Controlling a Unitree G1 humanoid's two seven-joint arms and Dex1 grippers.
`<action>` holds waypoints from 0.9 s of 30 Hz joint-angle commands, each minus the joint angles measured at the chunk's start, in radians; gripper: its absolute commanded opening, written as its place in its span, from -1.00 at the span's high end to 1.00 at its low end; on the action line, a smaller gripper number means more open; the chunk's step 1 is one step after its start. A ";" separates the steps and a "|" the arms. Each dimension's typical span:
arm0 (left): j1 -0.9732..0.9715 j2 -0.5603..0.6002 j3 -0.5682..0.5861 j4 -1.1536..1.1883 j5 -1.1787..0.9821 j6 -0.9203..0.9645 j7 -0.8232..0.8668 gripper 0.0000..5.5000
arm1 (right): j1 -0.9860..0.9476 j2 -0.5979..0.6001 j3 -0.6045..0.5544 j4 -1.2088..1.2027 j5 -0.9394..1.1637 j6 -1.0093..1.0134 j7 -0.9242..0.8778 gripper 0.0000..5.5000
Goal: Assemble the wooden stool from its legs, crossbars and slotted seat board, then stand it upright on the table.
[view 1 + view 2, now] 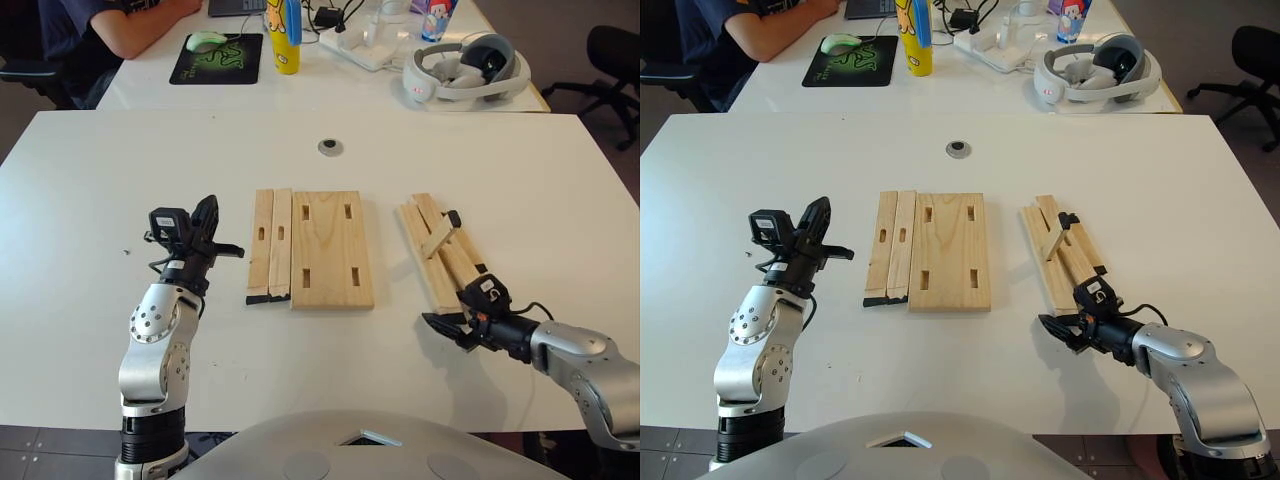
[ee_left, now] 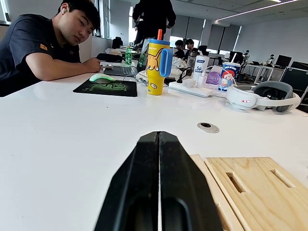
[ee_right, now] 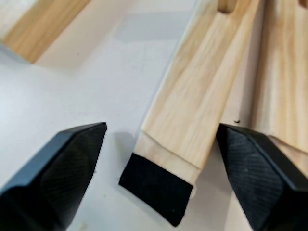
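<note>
Left hand (image 1: 208, 228) hovers clenched over the white worktop (image 1: 100, 170) in the head view, just left of two slotted bars (image 1: 271, 245). These lie side by side with their black-capped ends toward the robot, the inner one touching the left edge of the seat board (image 1: 332, 250). The board lies flat and shows four slots. Well apart to its right is a pile of legs (image 1: 440, 265) with a short crossbar (image 1: 437, 240) standing up out of one leg. Right hand (image 1: 443, 324) sits low at the near end of that pile, released. A round grommet (image 1: 331, 148) is set in the worktop beyond the board.

From the left wrist, that hand's two fingers (image 2: 134, 192) press together along a thin seam and hold nothing. The seat board lies flat just past them, with a bar between.

From the right wrist, the two fingers stand apart on either side of one leg's end. Its black foot pad (image 3: 156, 187) rests on the worktop between them. One finger is clear of the wood; whether the other touches it I cannot tell.
</note>
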 commanded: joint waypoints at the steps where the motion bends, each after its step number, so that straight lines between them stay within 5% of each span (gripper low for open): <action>1: -0.005 -0.002 -0.006 -0.001 0.009 0.002 0.002 1.00 | -0.055 0.024 0.049 0.034 -0.026 -0.009 -0.037 -0.44; 14: -0.016 -0.004 -0.008 0.003 0.008 0.001 0.005 1.00 | -0.136 0.079 0.087 0.107 -0.099 -0.109 -0.107 0.25; 27: -0.050 0.004 -0.001 0.012 -0.001 0.012 -0.007 1.00 | -0.362 0.279 -0.018 0.071 0.014 -0.130 -0.217 0.25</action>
